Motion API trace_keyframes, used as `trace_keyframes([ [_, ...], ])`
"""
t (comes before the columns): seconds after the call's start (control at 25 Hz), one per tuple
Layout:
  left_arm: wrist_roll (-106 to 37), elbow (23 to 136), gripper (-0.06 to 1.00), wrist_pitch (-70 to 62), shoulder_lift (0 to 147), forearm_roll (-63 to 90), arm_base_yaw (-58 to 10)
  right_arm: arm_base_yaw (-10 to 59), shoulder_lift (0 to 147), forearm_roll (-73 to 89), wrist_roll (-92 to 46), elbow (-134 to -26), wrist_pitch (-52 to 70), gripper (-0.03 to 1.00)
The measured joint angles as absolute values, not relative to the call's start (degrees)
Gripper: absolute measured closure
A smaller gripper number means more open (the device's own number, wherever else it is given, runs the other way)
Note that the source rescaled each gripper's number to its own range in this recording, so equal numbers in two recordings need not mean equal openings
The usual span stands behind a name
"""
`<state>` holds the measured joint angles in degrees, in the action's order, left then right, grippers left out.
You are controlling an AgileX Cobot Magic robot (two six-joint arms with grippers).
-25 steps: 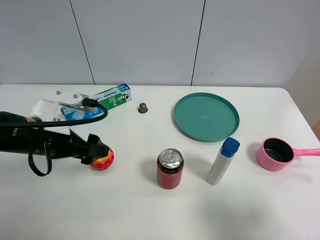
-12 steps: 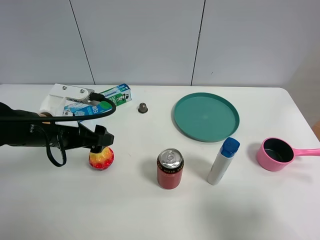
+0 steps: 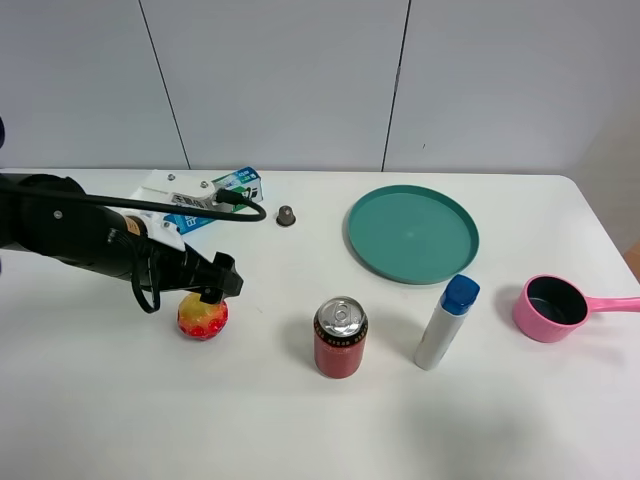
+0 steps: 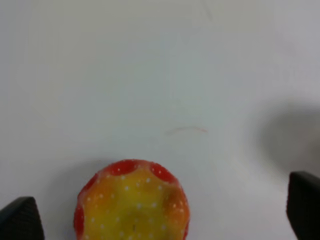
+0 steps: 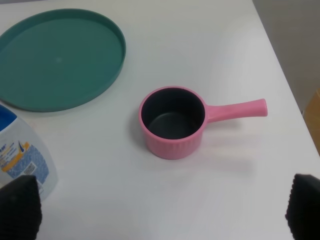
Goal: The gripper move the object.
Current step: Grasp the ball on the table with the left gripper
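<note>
The toy fruit (image 3: pixel 203 316) sits on the white counter (image 3: pixel 300 430), over on the left side. It is red with a yellow top. The left claw (image 3: pixel 218 286) hangs just over it, on the end of a black arm that reaches in from the left. This claw is released. In the left wrist view its two black fingers (image 4: pixel 19 220) are spread wide, one on each side of the fruit, and neither one touches it. The fruit rests on the counter by itself.

A red can (image 3: pixel 340 337) stands to the right of the fruit, a bit apart from it. Further right stands a white bottle (image 3: pixel 440 330) with a blue cap. Behind them lies a big green plate (image 3: pixel 412 233). A pink pot (image 3: pixel 548 308) with a long handle sits near the right edge. A small grey cap (image 3: pixel 286 215) lies near the back. A green and blue box (image 3: pixel 232 188) lies near it, partly hidden by the arm.

The right claw (image 5: pixel 162 207) is released too. Its fingers are far apart and hold nothing. It hangs over the counter near the pink pot, the plate and the bottle.
</note>
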<state>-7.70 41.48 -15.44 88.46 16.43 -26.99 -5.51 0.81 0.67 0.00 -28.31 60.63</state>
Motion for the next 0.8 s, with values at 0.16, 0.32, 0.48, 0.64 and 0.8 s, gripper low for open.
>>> trace_keyframes([
  [0.16, -8.58, 41.48, -0.06, -15.75, 91.57, 13.55, -26.99, -5.51, 0.81, 0.67, 0.00, -28.31, 60.63, -0.03],
  [0.32, -8.89, 41.48, -0.06, -15.75, 94.28, 12.42, -26.99, -5.51, 0.81, 0.67, 0.00, -28.31, 60.63, -0.03],
  [0.48, -9.60, 41.89, -0.06, -14.79, 96.81, 12.35, -26.99, -5.51, 0.81, 0.67, 0.00, -28.31, 60.63, -0.03],
  [0.64, -10.03, 42.05, -0.06, -13.74, 98.95, 12.35, -26.99, -5.51, 0.81, 0.67, 0.00, -28.31, 60.63, -0.03],
  [0.8, -10.17, 42.05, -0.06, -12.96, 100.32, 12.16, -26.99, -5.51, 0.81, 0.67, 0.00, -28.31, 60.63, -0.03],
])
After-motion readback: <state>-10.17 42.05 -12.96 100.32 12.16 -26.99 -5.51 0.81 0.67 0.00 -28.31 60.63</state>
